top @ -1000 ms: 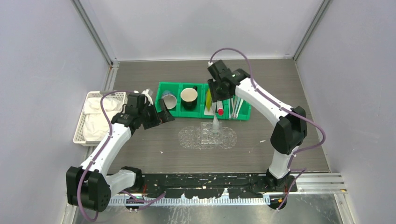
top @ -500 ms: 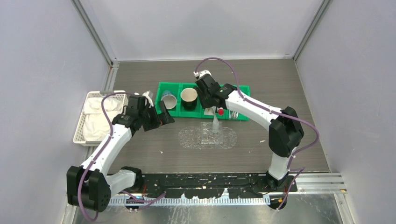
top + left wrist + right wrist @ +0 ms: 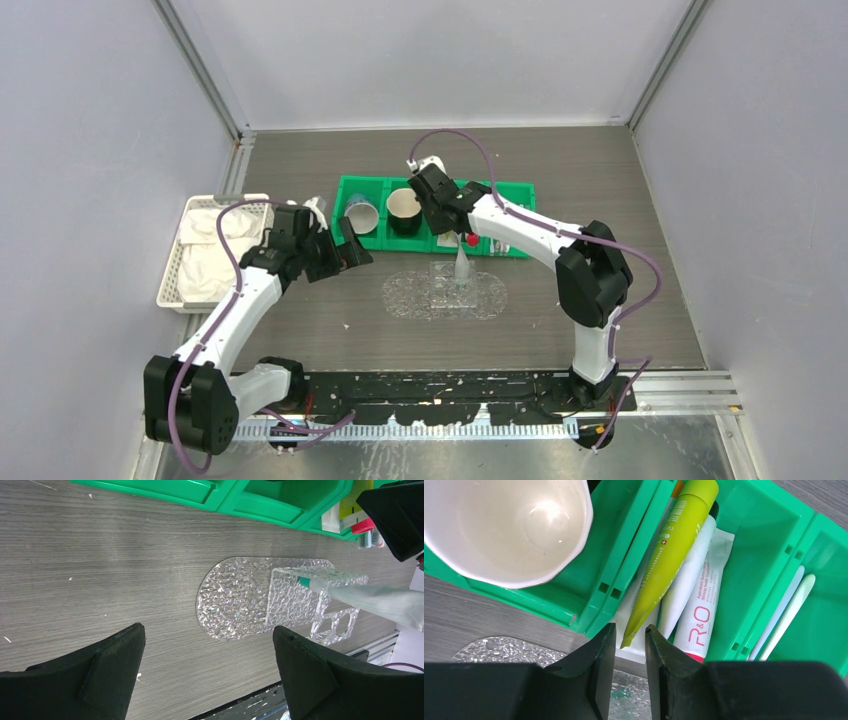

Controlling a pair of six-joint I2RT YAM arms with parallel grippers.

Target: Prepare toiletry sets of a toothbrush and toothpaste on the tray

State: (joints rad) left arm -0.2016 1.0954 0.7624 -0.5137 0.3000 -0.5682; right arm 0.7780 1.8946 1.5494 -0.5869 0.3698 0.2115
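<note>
The right end effector is nearly closed about the crimped tail of the yellow-green toothpaste tube. The tube lies slanted in the green bin at frame centre. Whether the end effector truly pinches it, I cannot tell. So thin a hold could slip, or the tube might drag out the white black-capped tube touching it. The left end effector hangs wide open and empty over the worktop, near the tray.

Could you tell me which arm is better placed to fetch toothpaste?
Right. The right claw hangs over the yellow-green toothpaste tube in the green plastic bin; the left claw is farther off.
</note>
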